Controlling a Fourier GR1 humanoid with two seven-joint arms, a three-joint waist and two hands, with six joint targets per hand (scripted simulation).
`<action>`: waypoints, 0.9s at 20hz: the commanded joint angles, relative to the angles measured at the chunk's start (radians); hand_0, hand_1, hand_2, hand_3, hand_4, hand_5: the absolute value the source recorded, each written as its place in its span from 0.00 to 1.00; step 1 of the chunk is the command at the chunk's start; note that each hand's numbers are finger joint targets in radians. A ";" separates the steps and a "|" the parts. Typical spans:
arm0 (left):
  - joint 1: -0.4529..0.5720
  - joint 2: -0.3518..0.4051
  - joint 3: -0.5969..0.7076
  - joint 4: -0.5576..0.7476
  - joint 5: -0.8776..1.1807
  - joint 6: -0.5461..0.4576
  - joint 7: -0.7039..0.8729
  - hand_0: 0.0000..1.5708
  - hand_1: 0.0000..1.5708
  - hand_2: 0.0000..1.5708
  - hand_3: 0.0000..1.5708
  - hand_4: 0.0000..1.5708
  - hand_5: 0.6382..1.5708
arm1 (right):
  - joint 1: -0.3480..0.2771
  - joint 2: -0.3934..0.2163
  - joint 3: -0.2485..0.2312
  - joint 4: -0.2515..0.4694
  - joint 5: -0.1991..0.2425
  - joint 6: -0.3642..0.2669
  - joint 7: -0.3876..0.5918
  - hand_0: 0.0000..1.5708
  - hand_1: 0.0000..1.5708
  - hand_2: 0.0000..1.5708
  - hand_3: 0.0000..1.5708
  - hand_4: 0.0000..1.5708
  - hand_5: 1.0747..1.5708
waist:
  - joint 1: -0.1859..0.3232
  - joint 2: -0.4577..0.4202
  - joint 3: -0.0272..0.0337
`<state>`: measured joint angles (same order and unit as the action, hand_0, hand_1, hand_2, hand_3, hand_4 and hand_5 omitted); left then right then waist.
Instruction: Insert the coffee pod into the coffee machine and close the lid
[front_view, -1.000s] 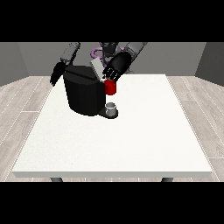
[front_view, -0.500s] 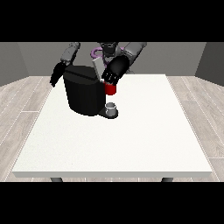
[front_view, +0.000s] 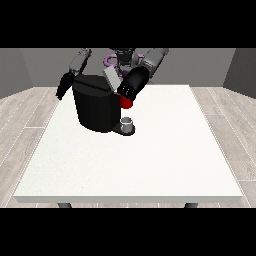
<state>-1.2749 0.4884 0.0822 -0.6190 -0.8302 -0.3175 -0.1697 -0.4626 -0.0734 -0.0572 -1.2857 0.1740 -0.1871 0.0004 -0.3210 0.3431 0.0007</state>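
The black coffee machine (front_view: 97, 107) stands at the table's far left. Its grey lid (front_view: 112, 78) is tilted up at the top. The hand at the view's right (front_view: 133, 84) hovers at the machine's upper front corner, beside the lid and just above a red thing at the machine (front_view: 126, 103). A small grey thing (front_view: 128, 125) stands on the machine's base below it. The hand at the view's left (front_view: 64, 86) hangs by the machine's left side with straight fingers, holding nothing. No pod plainly shows.
The white table (front_view: 150, 160) stretches wide in front of and to the right of the machine. A purple thing (front_view: 109, 61) shows behind the machine, near the robot's body.
The hand at the view's right has sunk a little towards the machine's top, and the grey lid is still tilted up. The hand at the view's left has barely moved.
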 joint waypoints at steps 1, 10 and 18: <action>-0.013 -0.019 0.006 -0.015 -0.002 0.039 -0.013 0.72 0.72 0.72 0.61 0.00 1.00 | -0.045 -0.026 -0.041 0.028 -0.025 0.009 0.007 0.00 0.00 0.00 0.00 0.00 1.00 | 0.020 0.028 -0.0003; -0.043 -0.035 0.018 -0.016 -0.009 0.086 -0.023 0.78 0.78 0.77 0.62 0.00 1.00 | -0.068 -0.010 -0.022 0.028 -0.006 -0.009 -0.003 0.00 0.00 0.00 0.00 0.05 1.00 | -0.002 0.057 -0.0002; -0.039 0.060 0.008 -0.002 -0.054 0.098 -0.115 0.59 0.59 0.62 0.44 0.00 1.00 | -0.063 -0.018 0.003 -0.012 0.017 -0.004 0.032 0.00 0.00 0.00 0.00 0.14 1.00 | -0.019 0.070 -0.0005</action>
<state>-1.2938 0.5200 0.0867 -0.6317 -0.8680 -0.2410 -0.2636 -0.5049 -0.0807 -0.0525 -1.2938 0.1880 -0.1955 0.0242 -0.3366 0.3887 0.0012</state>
